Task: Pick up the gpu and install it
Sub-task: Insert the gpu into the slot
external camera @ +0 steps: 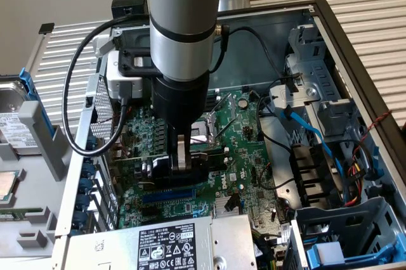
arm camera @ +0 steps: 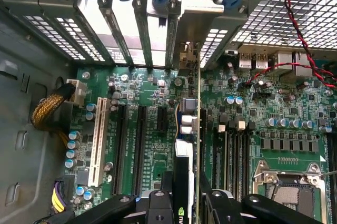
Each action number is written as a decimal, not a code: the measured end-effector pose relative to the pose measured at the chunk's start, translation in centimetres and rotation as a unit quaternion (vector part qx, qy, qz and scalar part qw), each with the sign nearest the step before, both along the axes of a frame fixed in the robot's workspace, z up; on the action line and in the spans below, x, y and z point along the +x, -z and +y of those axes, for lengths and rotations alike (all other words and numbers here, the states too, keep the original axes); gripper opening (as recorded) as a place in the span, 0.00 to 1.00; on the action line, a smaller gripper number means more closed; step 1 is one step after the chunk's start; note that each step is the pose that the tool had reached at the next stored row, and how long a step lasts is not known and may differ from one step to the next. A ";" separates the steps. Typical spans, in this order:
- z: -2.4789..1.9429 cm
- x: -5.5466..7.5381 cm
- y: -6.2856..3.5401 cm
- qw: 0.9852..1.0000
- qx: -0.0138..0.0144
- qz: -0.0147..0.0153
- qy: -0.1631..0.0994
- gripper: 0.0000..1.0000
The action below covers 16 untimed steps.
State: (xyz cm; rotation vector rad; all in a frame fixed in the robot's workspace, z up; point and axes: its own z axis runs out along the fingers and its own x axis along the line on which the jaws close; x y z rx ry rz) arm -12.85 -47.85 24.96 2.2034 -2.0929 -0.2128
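Note:
The gpu [arm camera: 184,155] stands on edge over the green motherboard [arm camera: 152,150] inside the open computer case. Its silver bracket [arm camera: 196,8] reaches the rear slot openings. My gripper [arm camera: 187,203] is shut on the card, one black finger on each side. In the exterior view the gripper [external camera: 182,156] points straight down at the board and the gpu's black shroud [external camera: 198,170] shows under it, just behind a blue expansion slot [external camera: 168,195]. Whether the card's lower edge sits in a slot is hidden.
Black slots [arm camera: 141,145] and a white slot [arm camera: 99,140] lie beside the card, the CPU socket [arm camera: 287,182] on its other side. A power supply [external camera: 171,244] closes the near end; drive cages [external camera: 317,86] and cables [external camera: 317,137] fill the exterior view's right.

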 end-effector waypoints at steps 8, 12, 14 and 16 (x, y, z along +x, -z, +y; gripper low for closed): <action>-0.29 0.0 0.07 1.000 0.000 0.000 0.009 0.29; -0.30 0.0 0.08 1.000 0.000 0.000 0.013 0.29; -0.30 0.0 0.08 1.000 0.000 0.000 0.013 0.29; -0.30 0.0 0.09 1.000 0.000 0.000 0.013 0.29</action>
